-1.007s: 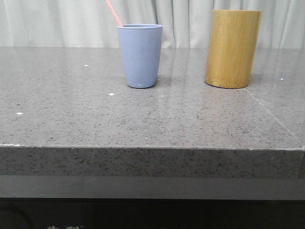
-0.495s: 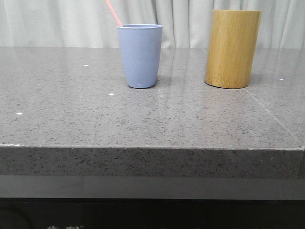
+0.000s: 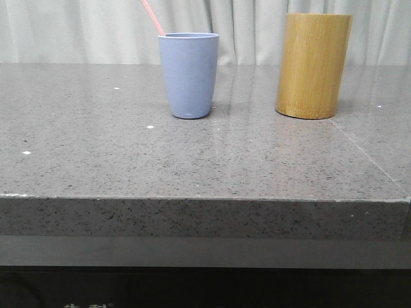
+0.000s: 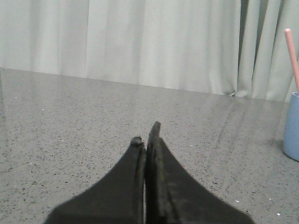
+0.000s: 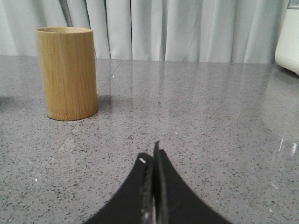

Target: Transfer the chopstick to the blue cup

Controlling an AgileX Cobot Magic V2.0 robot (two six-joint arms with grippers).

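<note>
The pale blue cup (image 3: 188,75) stands upright at the back middle of the grey stone table. The pink chopstick (image 3: 153,17) leans out of it, up and to the left. In the left wrist view an edge of the blue cup (image 4: 292,128) and the chopstick (image 4: 292,58) show well off to one side of my left gripper (image 4: 145,133), which is shut with nothing in it, low over the table. My right gripper (image 5: 150,153) is shut and empty too, some way from the bamboo cylinder (image 5: 67,73).
The taller yellow-brown bamboo cylinder (image 3: 313,65) stands to the right of the blue cup. A white curtain (image 3: 77,32) hangs behind the table. The table's front edge (image 3: 205,199) runs across near me. A white object (image 5: 290,37) sits at the far side in the right wrist view.
</note>
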